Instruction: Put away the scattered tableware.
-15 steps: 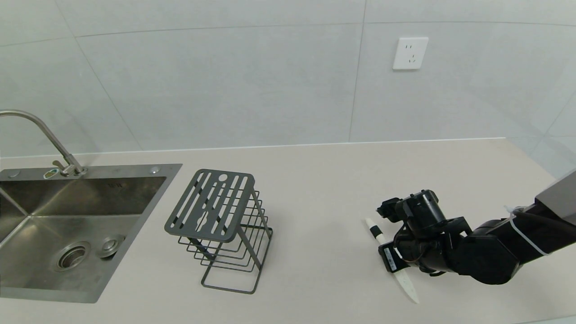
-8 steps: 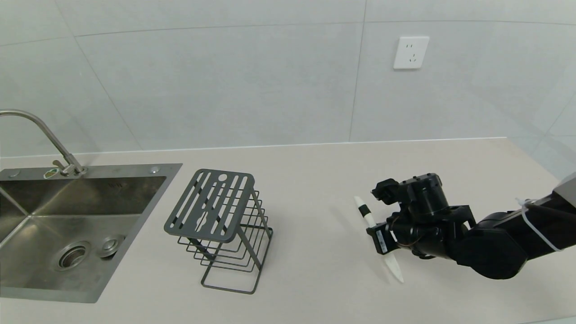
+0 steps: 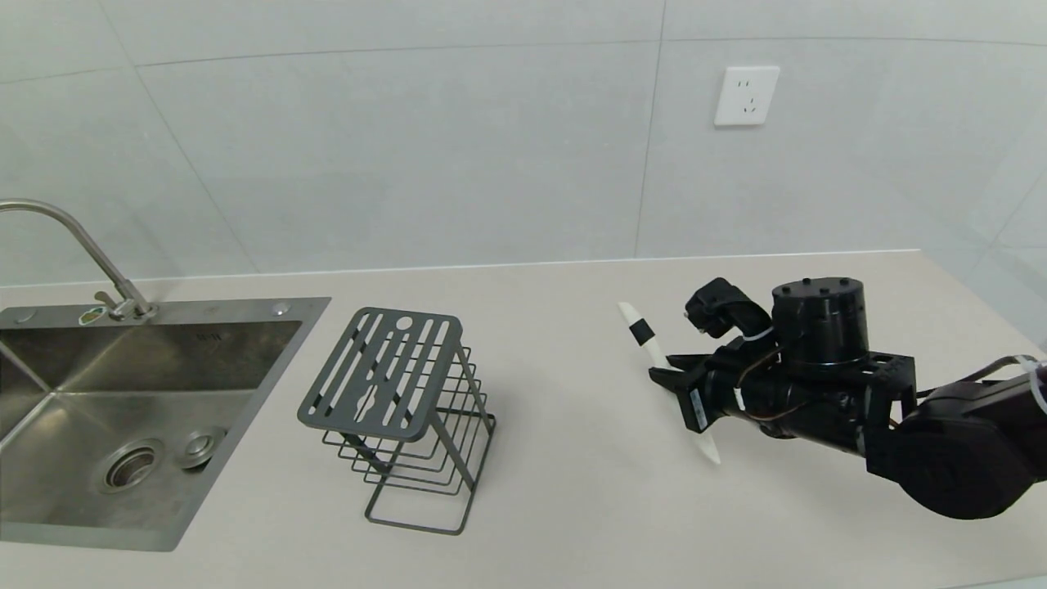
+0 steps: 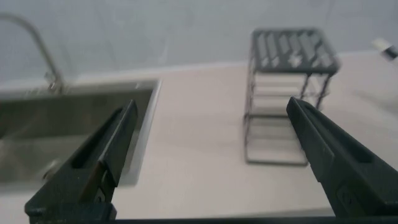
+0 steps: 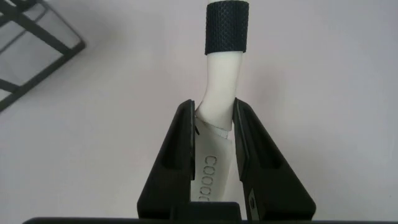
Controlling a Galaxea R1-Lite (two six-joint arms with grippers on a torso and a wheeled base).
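My right gripper point(image 3: 676, 384) is shut on a white knife point(image 3: 646, 339) with a black band on its handle, holding it lifted above the counter at the right. The handle tilts up and toward the back left; the white blade tip point(image 3: 708, 450) points down toward the front. In the right wrist view the fingers point(image 5: 186, 140) clamp the knife point(image 5: 221, 93) just behind the black band point(image 5: 227, 28). A dark wire rack point(image 3: 393, 409) with a slotted top stands on the counter mid-left, well left of the knife. My left gripper point(image 4: 211, 155) is open and faces the rack point(image 4: 286, 93).
A steel sink point(image 3: 98, 409) with a curved tap point(image 3: 74, 245) is set into the counter at the left. A tiled wall with a white socket point(image 3: 744, 96) runs behind. Bare counter point(image 3: 572, 491) lies between rack and right arm.
My right gripper has lifted the knife off the counter and carried it up and toward the back left, the arm rotating so the handle tilts upward. The rack has stayed put.
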